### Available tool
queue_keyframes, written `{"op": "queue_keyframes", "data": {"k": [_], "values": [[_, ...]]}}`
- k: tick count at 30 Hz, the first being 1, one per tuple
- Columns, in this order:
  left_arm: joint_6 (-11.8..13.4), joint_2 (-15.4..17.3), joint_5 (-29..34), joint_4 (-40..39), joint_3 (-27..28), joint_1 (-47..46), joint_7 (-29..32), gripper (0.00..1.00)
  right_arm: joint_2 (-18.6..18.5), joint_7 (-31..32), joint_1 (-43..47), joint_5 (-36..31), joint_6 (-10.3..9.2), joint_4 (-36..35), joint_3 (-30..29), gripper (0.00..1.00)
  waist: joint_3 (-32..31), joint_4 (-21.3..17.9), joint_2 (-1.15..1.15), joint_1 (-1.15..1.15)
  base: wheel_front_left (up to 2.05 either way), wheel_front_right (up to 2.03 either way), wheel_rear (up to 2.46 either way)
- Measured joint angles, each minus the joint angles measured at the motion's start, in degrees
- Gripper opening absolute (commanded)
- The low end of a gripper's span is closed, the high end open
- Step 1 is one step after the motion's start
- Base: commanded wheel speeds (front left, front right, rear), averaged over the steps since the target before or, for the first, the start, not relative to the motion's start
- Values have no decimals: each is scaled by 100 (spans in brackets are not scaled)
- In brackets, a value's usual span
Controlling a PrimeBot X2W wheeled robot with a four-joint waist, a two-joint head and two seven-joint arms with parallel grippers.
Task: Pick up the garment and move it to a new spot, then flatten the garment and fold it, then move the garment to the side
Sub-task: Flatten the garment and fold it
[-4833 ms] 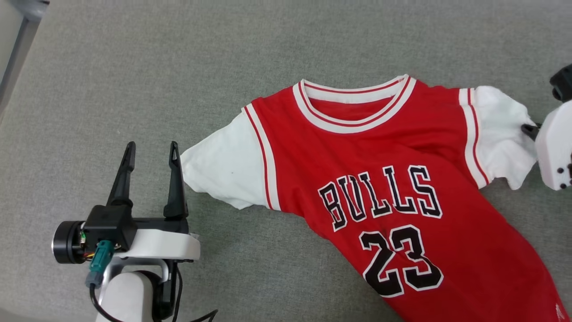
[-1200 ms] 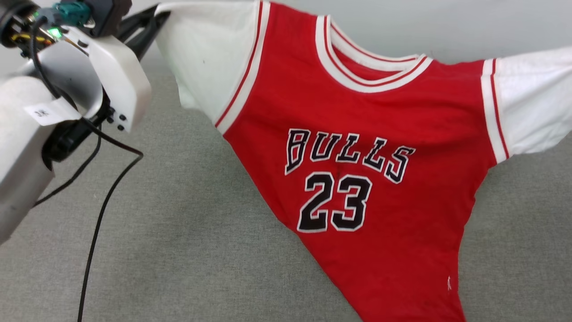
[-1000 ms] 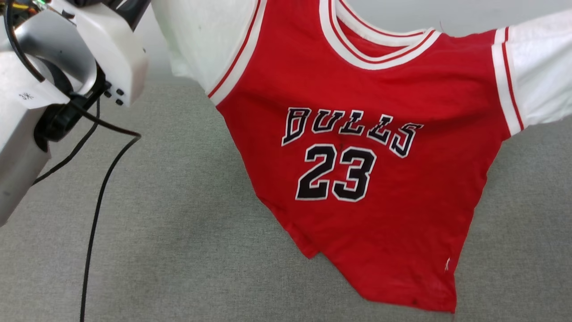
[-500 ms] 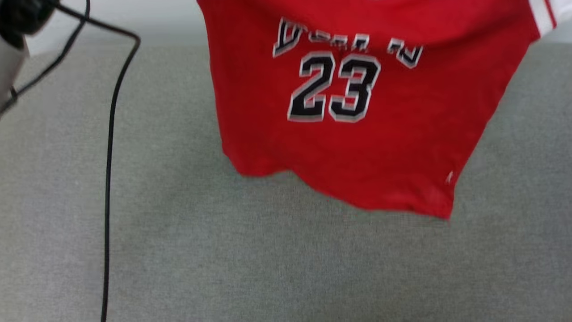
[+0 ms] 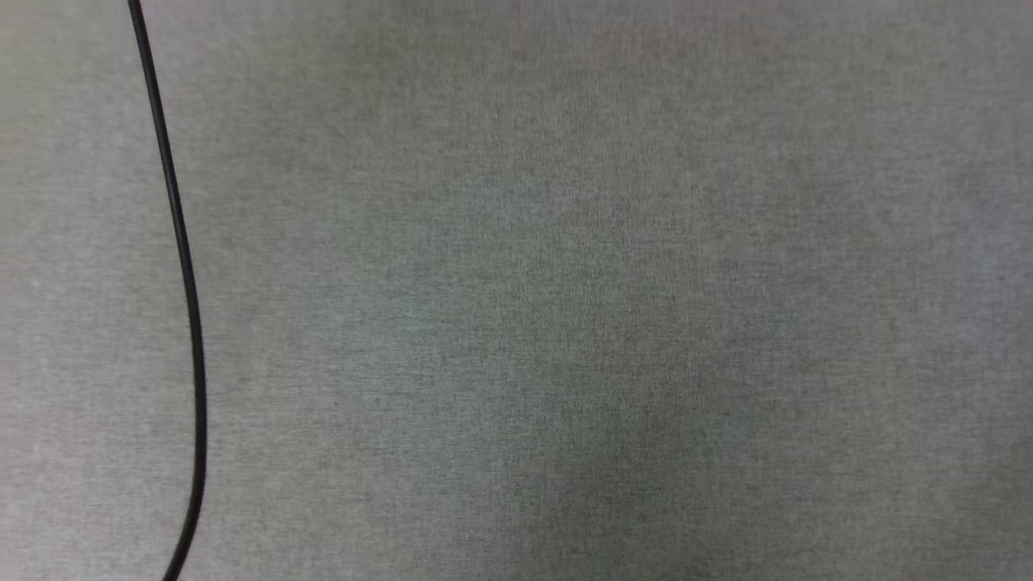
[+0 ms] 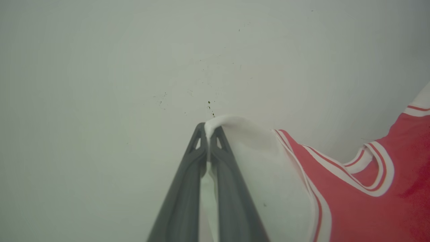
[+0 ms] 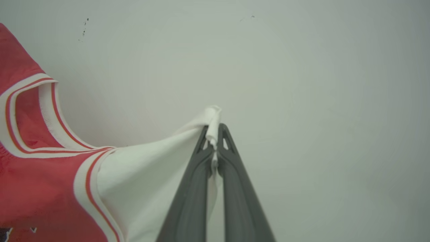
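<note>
Both pincers are clamped on the shirt (image 6: 352, 208). The left pincer (image 6: 209, 132) pinches the tip of one white sleeve (image 6: 255, 174) and the right pincer (image 7: 215, 129) pinches the tip of the other, so the shirt hangs stretched between them against a pale wall (image 6: 100, 67). Half a second ago its red hem still dangled in the head view; now that view looks down on grey table (image 5: 565, 323) and a black cable (image 5: 190, 323). I judge the shirt is lifted clear and ready to carry to a new spot. Flattening and folding remain.
</note>
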Motion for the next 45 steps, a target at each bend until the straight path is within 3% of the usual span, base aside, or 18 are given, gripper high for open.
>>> {"op": "queue_keyframes", "data": {"k": [8, 14, 20, 32, 45], "values": [[-116, -156, -169, 725, 167, -282, -446, 0, 289, -538, -892, -121, -1, 1095, 370, 0, 451, -16, 0, 0, 0, 0, 0], [-249, -238, -264, 1074, 97, -113, -662, 0, 392, -894, -852, 54, -1, 1593, 922, 0, 667, -9, 0, 0, 0, 0, 0], [-311, -274, -422, 1278, 9, 565, -938, 0, 517, -1302, -269, 422, 0, 1901, 1325, 0, 657, -10, 0, 0, 0, 0, 0], [-280, -119, -862, 868, 248, 2913, -1248, 0, 623, -1930, 1690, 1380, -1, 1942, 1655, 0, 90, -55, 0, -1, 0, 0, 0], [267, -69, -928, -736, 831, 6545, -1257, 0, 347, -2057, 4357, 1766, -1, 1080, 1783, 0, -989, -54, 1, -3, 0, 0, 0]]}}
